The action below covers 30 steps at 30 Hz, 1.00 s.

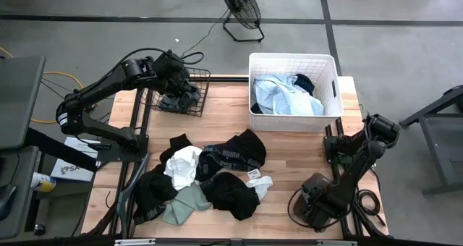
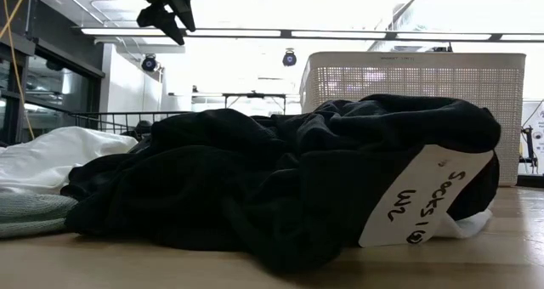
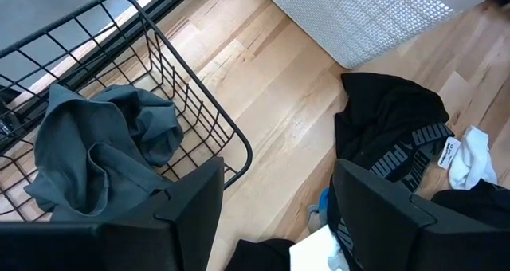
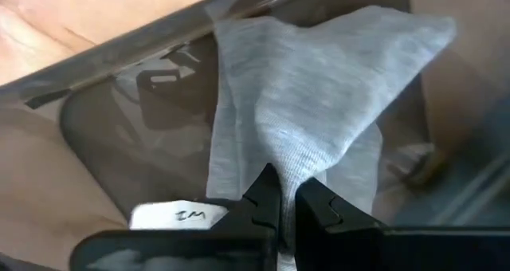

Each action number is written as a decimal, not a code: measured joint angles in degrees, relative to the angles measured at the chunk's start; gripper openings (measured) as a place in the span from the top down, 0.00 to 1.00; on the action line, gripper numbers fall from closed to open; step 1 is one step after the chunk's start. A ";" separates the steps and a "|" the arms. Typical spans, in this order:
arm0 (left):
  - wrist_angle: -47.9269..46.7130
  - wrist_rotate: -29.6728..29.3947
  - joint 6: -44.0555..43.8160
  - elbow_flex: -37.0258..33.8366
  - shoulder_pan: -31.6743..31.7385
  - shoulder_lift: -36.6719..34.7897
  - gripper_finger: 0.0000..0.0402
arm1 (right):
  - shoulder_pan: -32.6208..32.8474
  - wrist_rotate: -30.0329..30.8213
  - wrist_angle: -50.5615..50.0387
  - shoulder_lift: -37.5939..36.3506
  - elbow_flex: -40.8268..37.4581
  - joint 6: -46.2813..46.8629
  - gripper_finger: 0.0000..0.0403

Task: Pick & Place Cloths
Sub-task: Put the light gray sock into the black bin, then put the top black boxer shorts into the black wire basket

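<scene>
High view: wooden slatted surface (image 1: 289, 148) carries a heap of soft cloths (image 1: 210, 177), black, white and sage. They look light and floppy, best pinched at a raised fold. Left gripper (image 1: 176, 87) hangs spread over the black wire basket (image 1: 189, 94); right gripper (image 4: 285, 211), parked low, pinches a grey knit cloth (image 4: 319, 111).

The high camera looked straight down on the whole table (image 1: 289, 152), while the low one sat at tabletop level, very near the black cloths (image 2: 280, 178), facing the white laundry basket (image 2: 408, 85). The left wrist camera looked down near that basket (image 3: 358, 16), also sharing the black cloths; the right wrist camera was pressed close to a grey cloth (image 4: 319, 104).
</scene>
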 joint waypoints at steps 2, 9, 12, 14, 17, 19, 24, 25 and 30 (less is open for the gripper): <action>0.00 0.00 0.00 0.00 0.00 0.00 0.42 | 0.01 -0.04 0.62 0.00 -0.70 0.00 0.99; 0.00 -0.02 0.00 0.00 0.00 0.00 0.42 | 0.01 -0.24 0.46 0.00 -0.72 -1.67 0.99; 0.00 -0.02 0.02 0.00 0.00 0.00 0.42 | 0.01 -0.23 0.48 -0.08 -0.72 -1.54 0.96; 0.00 -0.02 0.06 0.00 0.00 0.00 0.42 | 0.00 -0.31 0.72 -0.39 -0.72 -1.46 0.92; -0.02 -0.02 0.09 0.00 0.00 0.00 0.42 | 0.01 -0.47 0.92 -1.79 -0.72 -1.43 0.81; -0.02 -0.02 0.14 0.00 0.00 0.00 0.42 | 0.01 -0.41 0.92 -3.33 -0.72 -1.27 0.73; -0.02 -0.04 0.20 0.00 0.00 0.00 0.42 | 0.01 -0.39 0.80 -8.32 -0.72 -1.27 0.51; -0.02 -0.04 0.20 0.00 0.00 0.00 0.42 | 0.01 -0.38 0.81 -9.40 -0.72 -1.27 0.47; -0.02 -0.04 0.21 0.00 0.00 0.00 0.42 | 0.01 -0.38 0.03 -14.60 -0.72 -1.38 0.36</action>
